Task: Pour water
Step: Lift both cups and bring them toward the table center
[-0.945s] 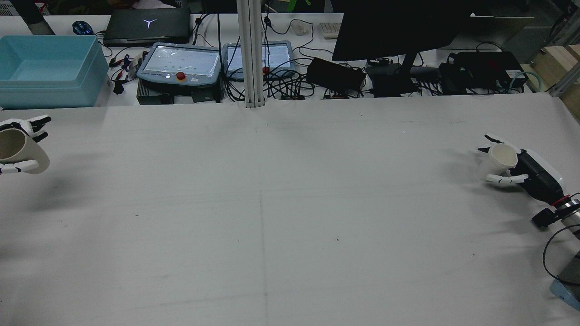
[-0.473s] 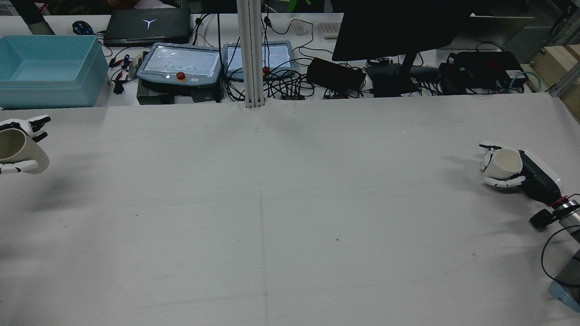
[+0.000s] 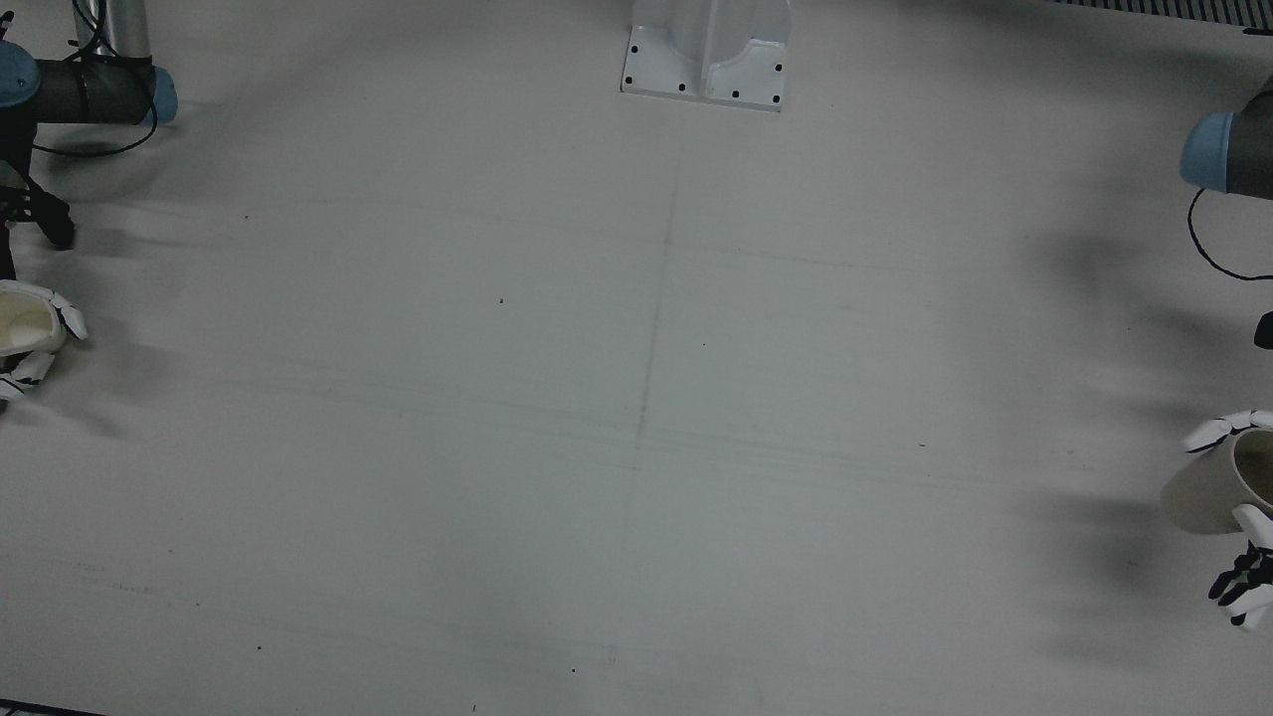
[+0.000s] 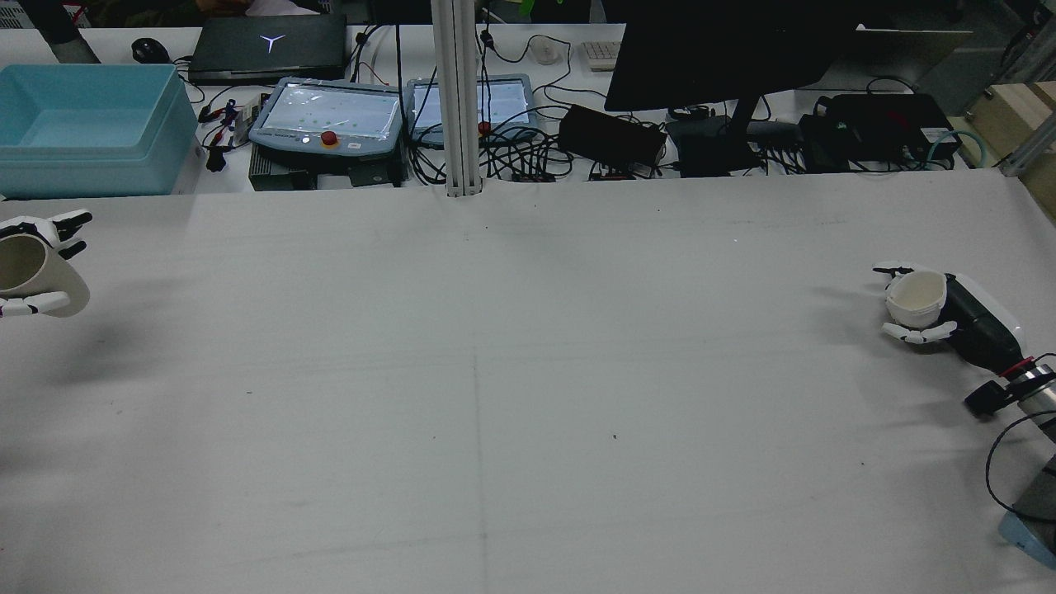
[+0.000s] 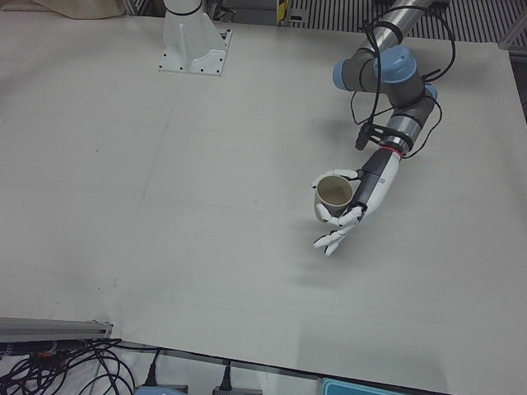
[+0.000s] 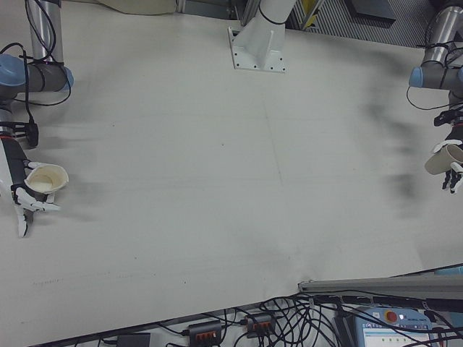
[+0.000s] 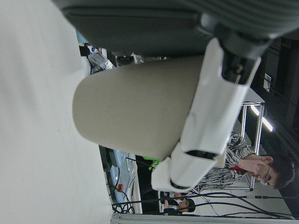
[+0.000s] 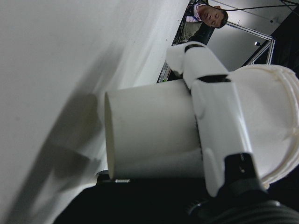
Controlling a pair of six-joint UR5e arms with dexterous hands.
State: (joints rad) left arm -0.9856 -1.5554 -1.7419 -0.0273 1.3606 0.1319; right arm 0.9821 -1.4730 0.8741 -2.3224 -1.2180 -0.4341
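1. My left hand [image 4: 33,264] is sitting at the far left edge of the table [image 4: 528,396] in the rear view, with a cup [image 4: 33,276] lying inside its fingers.
2. My right hand [image 4: 928,309] is sitting at the far right edge, well apart from the left, with a second cup [image 4: 914,299] inside it.
3. The left cup is hanging above the table, while the right one is down at the table top.
4. Behind the table, a bin [image 4: 91,132] is sitting to the left, two pendants [image 4: 330,124] near the post [image 4: 458,99], and a monitor [image 4: 726,54] to the right.
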